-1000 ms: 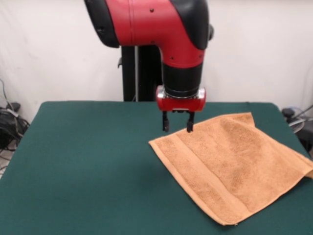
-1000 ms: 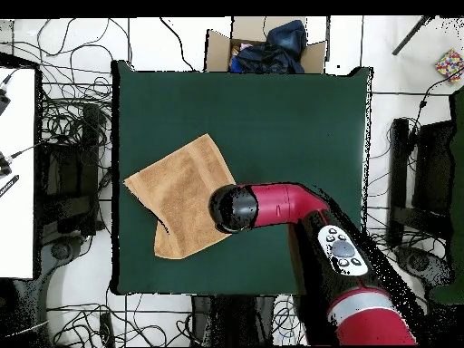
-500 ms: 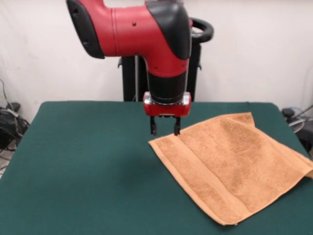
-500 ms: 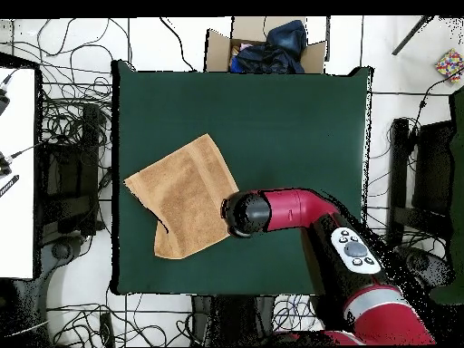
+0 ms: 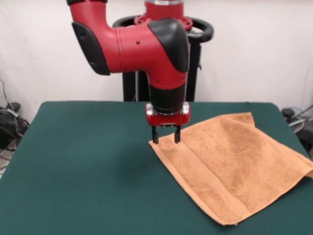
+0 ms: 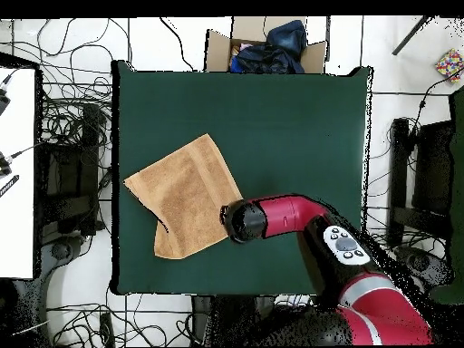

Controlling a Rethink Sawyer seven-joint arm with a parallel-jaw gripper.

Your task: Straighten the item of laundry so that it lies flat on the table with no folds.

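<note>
Tool (image 5: 165, 139) fully open, fingertips low over the far-left corner of the orange-tan towel (image 5: 234, 166), gripping nothing; contact with the cloth not certain. Towel spread toward the right side of the green worktop (image 5: 78, 171) in the front view, one far corner turned up. From overhead, tool hidden under the arm's wrist; towel (image 6: 181, 195) shown with one folded corner near the worktop (image 6: 290, 127) edge.
</note>
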